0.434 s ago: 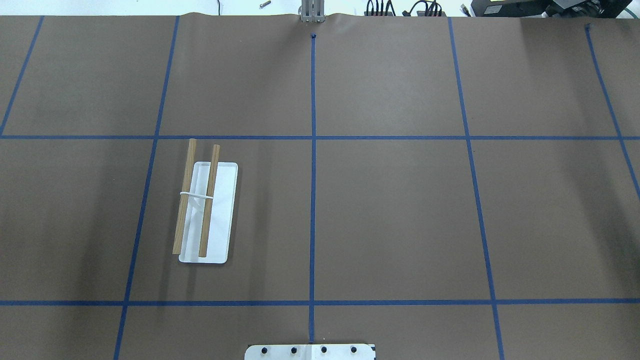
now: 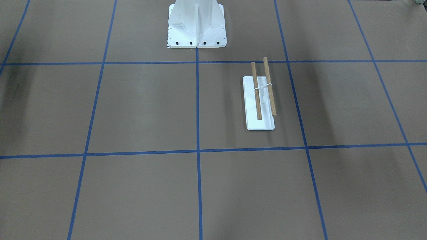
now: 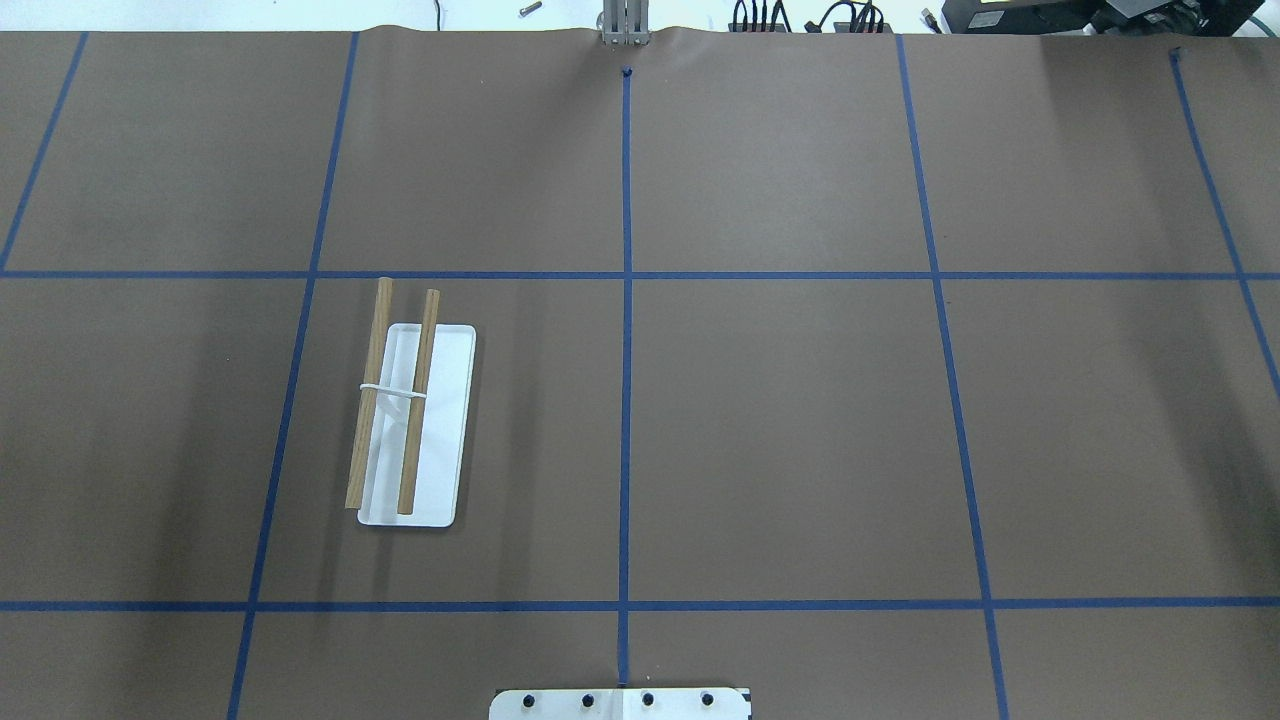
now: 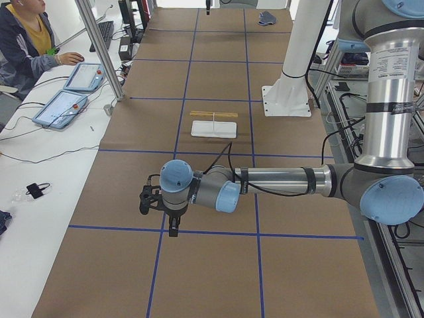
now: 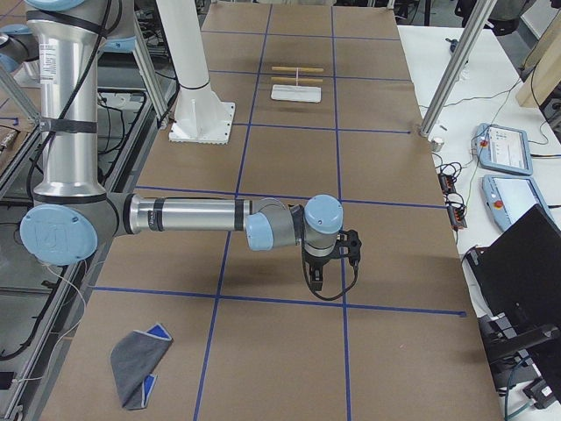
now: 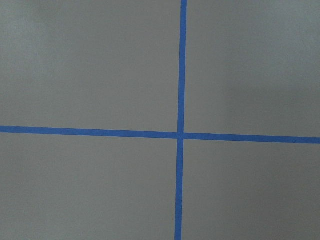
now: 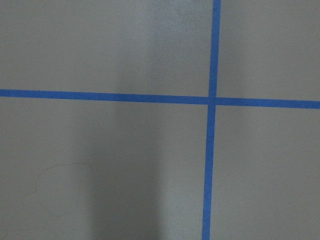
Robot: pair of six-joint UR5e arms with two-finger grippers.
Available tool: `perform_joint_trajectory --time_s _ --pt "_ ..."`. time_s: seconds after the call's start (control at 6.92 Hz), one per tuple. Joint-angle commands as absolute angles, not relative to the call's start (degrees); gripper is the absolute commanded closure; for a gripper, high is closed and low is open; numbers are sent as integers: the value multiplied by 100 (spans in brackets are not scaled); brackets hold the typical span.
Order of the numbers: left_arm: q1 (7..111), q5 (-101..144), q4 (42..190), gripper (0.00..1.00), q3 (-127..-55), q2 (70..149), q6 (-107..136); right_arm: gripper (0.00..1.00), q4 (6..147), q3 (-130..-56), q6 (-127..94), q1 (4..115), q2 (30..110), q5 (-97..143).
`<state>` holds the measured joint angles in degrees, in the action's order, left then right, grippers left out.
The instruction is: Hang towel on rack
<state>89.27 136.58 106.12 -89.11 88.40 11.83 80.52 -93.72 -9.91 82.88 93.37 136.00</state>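
Observation:
The rack (image 3: 412, 424) stands on the brown table on my left side, a white base with two bare wooden rods; it also shows in the front view (image 2: 260, 100) and both side views (image 4: 214, 124) (image 5: 297, 82). The towel (image 5: 138, 366) lies crumpled, dark grey with blue showing, at the table's right end near the robot's side, far from the rack. My left gripper (image 4: 173, 227) hangs over a tape crossing near the table's left end. My right gripper (image 5: 316, 279) hangs over the table between towel and rack. I cannot tell whether either is open or shut. Both wrist views show only paper and tape.
The large white bolted pedestal (image 2: 196, 28) stands at the robot's edge, mid-table. Blue tape lines grid the brown paper. An operator (image 4: 23, 36) sits beside tablets (image 4: 63, 106) across the table. Aluminium posts (image 4: 99, 50) (image 5: 449, 74) stand at that far edge.

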Motion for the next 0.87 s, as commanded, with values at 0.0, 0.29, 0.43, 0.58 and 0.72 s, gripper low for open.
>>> perform_joint_trajectory --time_s 0.0,0.29,0.43,0.58,0.72 --pt "8903 13650 10635 1 -8789 8824 1195 0 7981 -9378 -941 8297 9465 13570" --pt "8895 13491 10635 1 -8789 8842 1204 0 7021 -9439 -984 8297 10139 13475" --pt "8895 13483 10635 1 -8780 8868 1204 0 6587 -9492 -1019 8306 10647 13465" --pt "8895 13482 10635 1 -8789 8868 1204 0 6426 -9614 -1037 8384 10974 13439" --pt "8895 13474 10643 1 -8789 8894 1204 0 6390 -9728 -959 8472 11352 13438"
